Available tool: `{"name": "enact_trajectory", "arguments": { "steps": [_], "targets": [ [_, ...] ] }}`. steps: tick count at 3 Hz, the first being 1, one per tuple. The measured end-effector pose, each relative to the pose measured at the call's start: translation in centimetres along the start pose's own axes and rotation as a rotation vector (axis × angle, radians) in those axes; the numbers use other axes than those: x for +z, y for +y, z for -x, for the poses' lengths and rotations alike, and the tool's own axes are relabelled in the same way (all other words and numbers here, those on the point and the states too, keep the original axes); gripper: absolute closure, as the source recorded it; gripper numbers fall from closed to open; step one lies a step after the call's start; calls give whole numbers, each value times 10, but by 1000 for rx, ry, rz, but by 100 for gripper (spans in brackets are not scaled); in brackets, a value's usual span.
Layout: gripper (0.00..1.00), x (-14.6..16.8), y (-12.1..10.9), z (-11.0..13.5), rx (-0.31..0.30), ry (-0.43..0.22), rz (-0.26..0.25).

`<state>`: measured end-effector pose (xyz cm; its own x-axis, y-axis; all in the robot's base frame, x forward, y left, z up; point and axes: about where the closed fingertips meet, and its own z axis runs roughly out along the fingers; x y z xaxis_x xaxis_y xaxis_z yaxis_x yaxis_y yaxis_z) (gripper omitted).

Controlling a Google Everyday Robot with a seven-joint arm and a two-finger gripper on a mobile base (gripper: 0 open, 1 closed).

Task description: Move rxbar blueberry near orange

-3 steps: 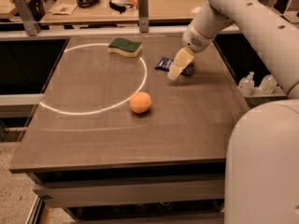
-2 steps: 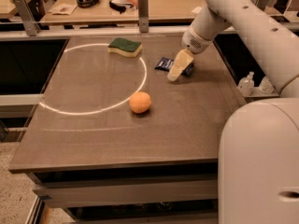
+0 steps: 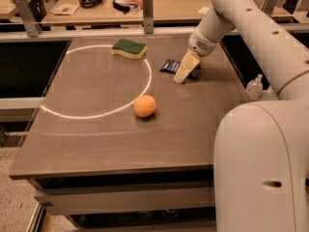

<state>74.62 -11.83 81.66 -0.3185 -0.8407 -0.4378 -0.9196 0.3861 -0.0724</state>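
Observation:
The rxbar blueberry (image 3: 169, 65) is a dark-blue wrapper lying flat on the table toward the back right, its middle hidden behind my gripper. My gripper (image 3: 186, 70) is down at the table surface, right at the bar's middle. The orange (image 3: 145, 105) sits near the middle of the table, in front of and to the left of the bar, well apart from it.
A green-and-yellow sponge (image 3: 129, 48) lies at the back of the table (image 3: 96, 139), left of the bar. A white circle (image 3: 77, 115) is marked on the tabletop. My arm reaches in from the right. A cluttered bench stands behind the table.
My gripper has edged slightly down and left at the bar's middle. The bar, orange and sponge have not moved.

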Motion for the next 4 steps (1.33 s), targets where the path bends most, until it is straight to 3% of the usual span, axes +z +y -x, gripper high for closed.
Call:
{"name": "enact_trajectory", "arguments": {
  "steps": [3, 4],
  "targets": [
    [84, -12, -3, 2, -4, 19, 7],
    [100, -14, -3, 3, -5, 19, 7]
  ]
}}
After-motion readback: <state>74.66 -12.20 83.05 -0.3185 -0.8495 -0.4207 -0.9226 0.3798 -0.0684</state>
